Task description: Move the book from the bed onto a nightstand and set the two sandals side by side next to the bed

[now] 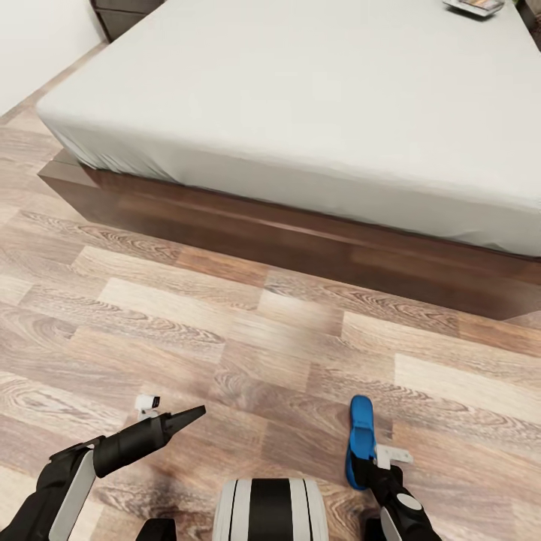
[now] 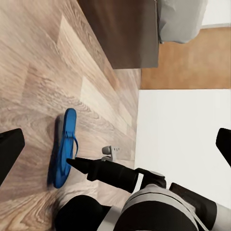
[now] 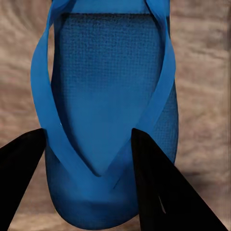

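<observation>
The bed, with its light-grey mattress and dark wood frame, spans the far half of the head view. The book lies near its far right corner. One bright-blue sandal is low over the wood floor in front of me, well short of the bed. My right gripper is at its near end. In the right wrist view its two black fingers are at the sandal, one beside its left edge and the other over its sole. My left gripper hovers open and empty over the floor; the sandal and my right gripper also show in its wrist view.
A dark drawer cabinet stands by the bed's far left corner against the white wall. Wood-plank floor stretches between me and the bed frame. My white base is at the bottom.
</observation>
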Tool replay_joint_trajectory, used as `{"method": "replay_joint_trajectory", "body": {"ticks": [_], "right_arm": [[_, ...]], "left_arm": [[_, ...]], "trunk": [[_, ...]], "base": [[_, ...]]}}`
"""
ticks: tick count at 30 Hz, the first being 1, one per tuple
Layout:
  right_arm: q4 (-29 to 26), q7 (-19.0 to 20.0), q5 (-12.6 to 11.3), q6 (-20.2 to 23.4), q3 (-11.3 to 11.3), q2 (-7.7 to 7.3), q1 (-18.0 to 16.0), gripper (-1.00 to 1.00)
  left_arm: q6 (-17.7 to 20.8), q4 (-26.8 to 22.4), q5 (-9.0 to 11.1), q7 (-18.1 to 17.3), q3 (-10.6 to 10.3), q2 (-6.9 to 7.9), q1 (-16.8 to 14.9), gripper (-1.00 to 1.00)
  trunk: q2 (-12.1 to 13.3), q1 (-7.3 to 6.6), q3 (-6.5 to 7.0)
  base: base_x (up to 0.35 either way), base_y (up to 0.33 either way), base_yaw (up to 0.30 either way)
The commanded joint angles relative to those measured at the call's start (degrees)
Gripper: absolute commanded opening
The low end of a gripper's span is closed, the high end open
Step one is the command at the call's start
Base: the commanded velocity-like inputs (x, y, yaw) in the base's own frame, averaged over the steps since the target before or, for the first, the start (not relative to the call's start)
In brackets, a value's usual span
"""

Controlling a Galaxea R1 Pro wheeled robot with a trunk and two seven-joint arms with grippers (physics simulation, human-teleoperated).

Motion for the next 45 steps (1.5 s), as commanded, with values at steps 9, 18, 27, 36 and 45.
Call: {"method": "replay_joint_trajectory", "body": {"ticks": [9, 18, 27, 36, 45], "right_arm": [[-0.8, 0.2, -0.9, 0.7, -0.2, -0.85, 0.0, -1.00], [-7.2, 13.1, -8.6, 9.2, -0.3, -5.87, 0.0, -1.00], [-9.0, 35.6, -16.4, 17.8, -2.8, -16.54, 0.1, -1.00], [-9.8, 39.0, -26.5, 24.9, -8.9, -22.31, 0.1, -1.00], [-12.5, 39.0, -26.5, 25.0, -8.8, -23.68, 0.1, -1.00]], "left_arm": [[0.5, 0.0, 0.2, 0.0, 0.0, 0.01, 0.0, 1.00], [0.4, 0.1, 0.2, 0.2, -0.1, 0.01, 0.0, 1.00], [0.4, 0.1, 0.1, 0.2, -0.1, 0.01, 0.0, 1.00], [0.4, 0.1, 0.1, 0.2, -0.1, 0.01, 0.0, 1.00], [0.5, 0.1, 0.2, 0.0, -0.1, 0.01, 0.0, 1.00]], "trunk": [[0.1, -0.24, 1.97], [0.2, -0.47, 3.96], [0.4, -0.70, 5.96], [0.5, -0.93, 7.95], [0.6, -1.17, 9.95]], "base": [[0.000, 0.000, 0.000], [0.000, 0.000, 0.000], [0.000, 0.000, 0.000], [0.000, 0.000, 0.000], [0.000, 0.000, 0.000]]}}
